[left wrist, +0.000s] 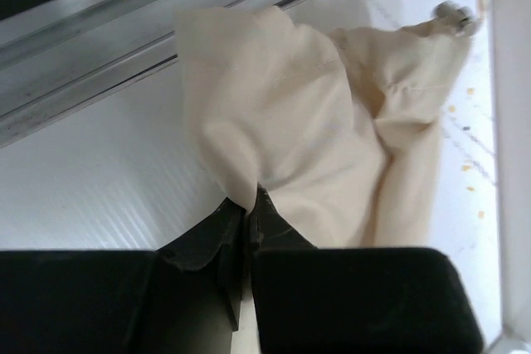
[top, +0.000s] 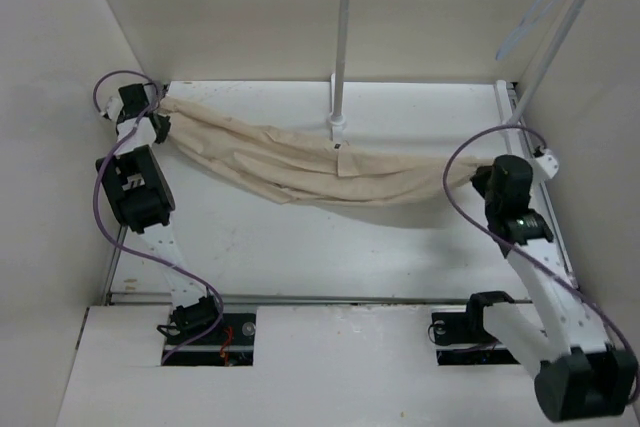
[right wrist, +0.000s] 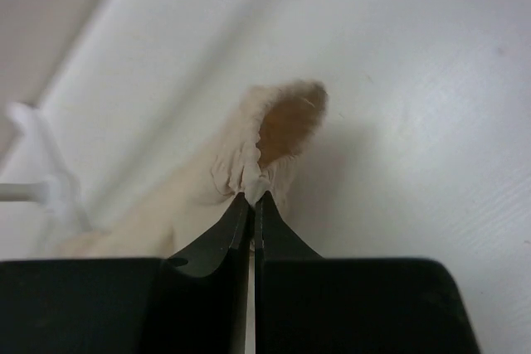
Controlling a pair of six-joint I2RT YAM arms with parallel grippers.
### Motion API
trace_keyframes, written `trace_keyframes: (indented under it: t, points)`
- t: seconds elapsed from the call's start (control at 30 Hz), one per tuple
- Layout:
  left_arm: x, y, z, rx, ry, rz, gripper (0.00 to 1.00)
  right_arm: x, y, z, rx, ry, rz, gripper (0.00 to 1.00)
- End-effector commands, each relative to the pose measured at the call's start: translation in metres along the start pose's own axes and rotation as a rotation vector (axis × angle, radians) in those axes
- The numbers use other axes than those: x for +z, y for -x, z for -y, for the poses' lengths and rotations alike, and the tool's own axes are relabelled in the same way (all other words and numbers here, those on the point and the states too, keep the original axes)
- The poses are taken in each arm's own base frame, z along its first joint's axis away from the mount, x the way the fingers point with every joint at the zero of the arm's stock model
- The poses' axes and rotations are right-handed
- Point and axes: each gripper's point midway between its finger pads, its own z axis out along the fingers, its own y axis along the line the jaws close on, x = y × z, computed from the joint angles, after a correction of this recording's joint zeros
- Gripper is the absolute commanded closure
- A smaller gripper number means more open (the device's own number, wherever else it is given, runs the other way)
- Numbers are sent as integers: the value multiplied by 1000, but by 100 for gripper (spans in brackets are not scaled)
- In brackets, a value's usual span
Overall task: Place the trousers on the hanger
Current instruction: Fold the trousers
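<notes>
White tabletop [top: 300, 257] and pale walls frame your two arms. You see the trousers [top: 300, 162], cream and deeply wrinkled, sagging in a long band across the far half of the table. Your left gripper [left wrist: 249, 209] is pinched tight on one bunched end near the far-left corner. Your right gripper [right wrist: 253, 196] is clamped on the gathered opposite end. The hanger [top: 530, 17] sits upper right, well apart from the cloth.
</notes>
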Motion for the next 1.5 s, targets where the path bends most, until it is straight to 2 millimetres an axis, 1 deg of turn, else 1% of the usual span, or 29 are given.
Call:
trace_keyframes:
  t: [0.0, 0.07, 0.17, 0.23, 0.33, 0.37, 0.43, 0.47, 0.5, 0.53, 0.57, 0.6, 0.63, 0.73, 0.8, 0.83, 0.9, 0.97, 1.03, 1.07, 1.13, 1.2, 1.23, 1.3, 1.33, 1.37, 1.4, 1.43, 1.47]
  points:
    - [-77, 62, 44, -18, -68, 81, 99, -63, 87, -18, 7, 61, 217, 100]
    - [-104, 74, 49, -5, -80, 86, 99, -98, 120, -19, 49, 105, 295, 100]
    - [-139, 85, 53, 7, -103, 102, 100, -139, 150, -24, 88, 179, 357, 100]
    - [-159, 94, 51, 6, -107, 110, 100, -157, 167, -28, 104, 213, 390, 100]
    - [-191, 114, 44, -1, -117, 131, 100, -166, 178, -31, 108, 221, 403, 100]
    - [-197, 119, 41, 2, -113, 135, 100, -160, 180, -33, 115, 212, 402, 100]
    - [-210, 121, 34, -15, -110, 122, 100, -136, 174, -38, 96, 182, 340, 100]
    - [-220, 121, 40, -18, -142, 116, 100, -138, 173, -44, 95, 208, 313, 100]
    - [-235, 123, 54, -9, -193, 126, 100, -149, 177, -50, 118, 254, 314, 100]
    - [-248, 119, 71, 11, -239, 133, 100, -162, 186, -54, 135, 288, 343, 100]
    - [-255, 113, 81, 37, -250, 143, 100, -173, 194, -54, 148, 299, 373, 100]
    - [-251, 107, 81, 61, -234, 144, 100, -176, 199, -53, 153, 294, 389, 100]
    - [-240, 99, 77, 86, -203, 129, 100, -167, 200, -51, 156, 274, 383, 99]
    - [-191, 63, 48, 118, -95, 32, 100, -106, 176, -48, 161, 200, 253, 100]
    - [-179, 59, 46, 123, -97, 35, 100, -85, 169, -47, 193, 202, 225, 100]
    - [-179, 62, 50, 124, -111, 44, 100, -79, 173, -45, 200, 192, 231, 100]
    - [-188, 75, 66, 122, -149, 73, 100, -74, 185, -46, 211, 186, 240, 100]
    - [-201, 88, 80, 120, -184, 107, 100, -78, 197, -48, 231, 198, 253, 100]
    - [-208, 91, 84, 112, -198, 117, 100, -85, 203, -51, 256, 226, 270, 100]
    - [-208, 90, 81, 108, -194, 121, 100, -88, 205, -50, 260, 230, 283, 100]
    - [-200, 78, 62, 104, -160, 116, 100, -86, 203, -39, 276, 212, 296, 100]
    - [-183, 61, 36, 92, -119, 120, 100, -71, 186, -21, 308, 168, 268, 100]
    - [-171, 47, 16, 80, -89, 112, 100, -60, 173, -9, 326, 141, 243, 100]
    - [-170, 47, 16, 80, -89, 112, 100, -38, 151, 18, 365, 67, 207, 100]
    - [-136, -2, -45, 54, 16, 54, 100, -27, 142, 35, 387, 27, 193, 100]
    - [-130, -15, -65, 50, 50, 49, 100, -19, 137, 49, 412, -7, 190, 100]
    - [-130, -15, -65, 50, 50, 49, 100, -13, 136, 62, 443, -37, 189, 100]
    - [-130, -15, -65, 50, 50, 49, 100, -12, 137, 68, 472, -45, 189, 100]
    - [-123, -41, -105, 66, 133, 63, 99, -12, 142, 73, 500, -52, 201, 100]
